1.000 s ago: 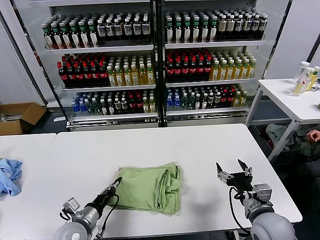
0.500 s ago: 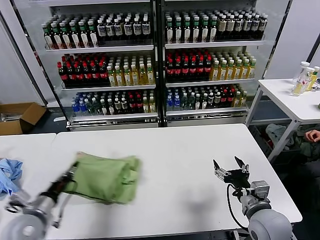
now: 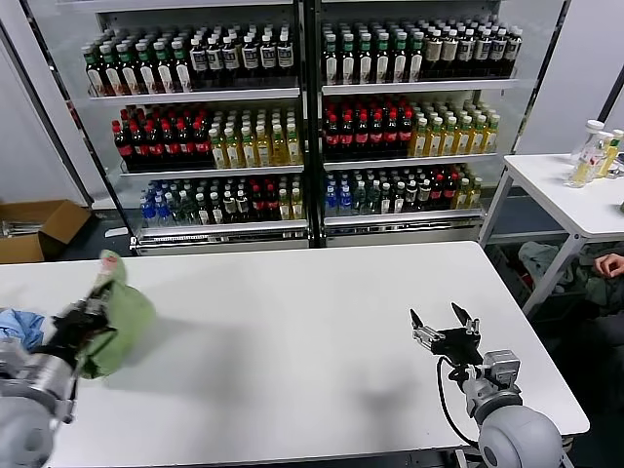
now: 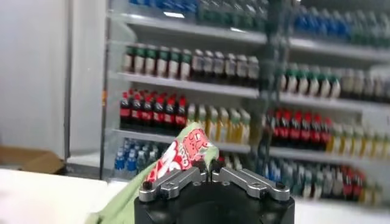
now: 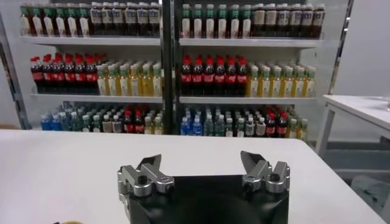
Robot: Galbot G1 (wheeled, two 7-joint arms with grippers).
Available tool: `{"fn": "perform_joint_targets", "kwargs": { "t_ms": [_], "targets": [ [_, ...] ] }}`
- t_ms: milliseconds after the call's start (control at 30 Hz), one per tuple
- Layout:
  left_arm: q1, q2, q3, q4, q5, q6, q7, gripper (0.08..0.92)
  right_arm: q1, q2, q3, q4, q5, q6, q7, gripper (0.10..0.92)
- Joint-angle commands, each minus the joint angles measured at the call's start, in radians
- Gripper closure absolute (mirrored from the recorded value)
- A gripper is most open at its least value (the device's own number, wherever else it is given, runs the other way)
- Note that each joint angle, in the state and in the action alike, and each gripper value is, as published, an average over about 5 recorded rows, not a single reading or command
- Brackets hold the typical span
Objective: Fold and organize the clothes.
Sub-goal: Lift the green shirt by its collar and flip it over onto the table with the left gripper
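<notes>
The clothes, a light green shirt [image 3: 122, 314], hang bunched in the air over the far left of the white table [image 3: 292, 322]. My left gripper [image 3: 90, 310] is shut on the shirt. In the left wrist view a fold of the shirt [image 4: 183, 152] with its red-and-white print rises from between the closed jaws of the left gripper [image 4: 209, 173]. My right gripper [image 3: 441, 325] hovers open and empty above the table's right front. In the right wrist view the right gripper [image 5: 201, 170] shows wide-spread fingers with only bare tabletop beyond.
A light blue cloth [image 3: 15, 327] lies at the table's left edge, just behind my left arm. Glass-door coolers full of bottles [image 3: 302, 117] stand behind the table. A second white table [image 3: 575, 195] is at the right, and a cardboard box [image 3: 34, 229] sits on the floor at the left.
My left gripper has swept the folded green shirt from the table's middle to the far left and lifted it. The right gripper has shifted slightly and stays open.
</notes>
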Motion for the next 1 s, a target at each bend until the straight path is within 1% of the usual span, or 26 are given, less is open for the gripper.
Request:
{"fn": "perform_joint_targets", "kwargs": {
  "t_ms": [33, 133, 233, 367, 467, 633, 733, 833, 900, 1000],
  "targets": [
    [-0.069, -0.112, 0.544, 0.078, 0.781, -0.026, -0.056, 0.904, 0.010, 0.014, -0.008, -0.012, -0.009, 0.002, 0.000, 0.202],
    [-0.070, -0.128, 0.638, 0.100, 0.870, -0.029, -0.063, 0.904, 0.012, 0.023, -0.009, -0.013, -0.014, 0.001, 0.000, 0.203],
    [-0.075, -0.134, 0.699, 0.094, 0.879, -0.019, -0.062, 0.904, 0.013, 0.027, -0.008, -0.013, -0.017, 0.000, 0.001, 0.203],
    [-0.085, -0.133, 0.743, 0.092, 0.886, 0.011, -0.060, 0.904, 0.012, 0.030, -0.005, -0.011, -0.019, 0.000, 0.001, 0.202],
    [-0.078, -0.126, 0.742, 0.071, 0.893, 0.027, -0.068, 0.904, 0.012, 0.032, -0.003, -0.006, -0.019, -0.002, 0.000, 0.203],
    [0.000, -0.106, 0.743, -0.024, 0.893, 0.023, -0.071, 0.904, 0.009, 0.037, -0.003, -0.002, -0.023, -0.003, -0.001, 0.203],
    [0.049, -0.112, 0.774, -0.037, 0.896, 0.019, -0.070, 0.904, 0.010, 0.043, -0.009, 0.000, -0.027, -0.003, -0.003, 0.202],
    [0.055, -0.138, 0.805, -0.029, 0.842, -0.008, -0.051, 0.901, 0.015, 0.047, -0.021, 0.003, -0.028, -0.003, -0.008, 0.203],
    [0.040, -0.158, 0.807, -0.030, 0.736, -0.033, -0.038, 0.880, 0.021, 0.046, -0.033, 0.005, -0.026, -0.001, -0.012, 0.203],
    [0.009, -0.185, 0.776, -0.032, 0.551, -0.075, -0.036, 0.807, 0.031, 0.042, -0.056, 0.008, -0.021, 0.008, -0.016, 0.203]
  ]
}}
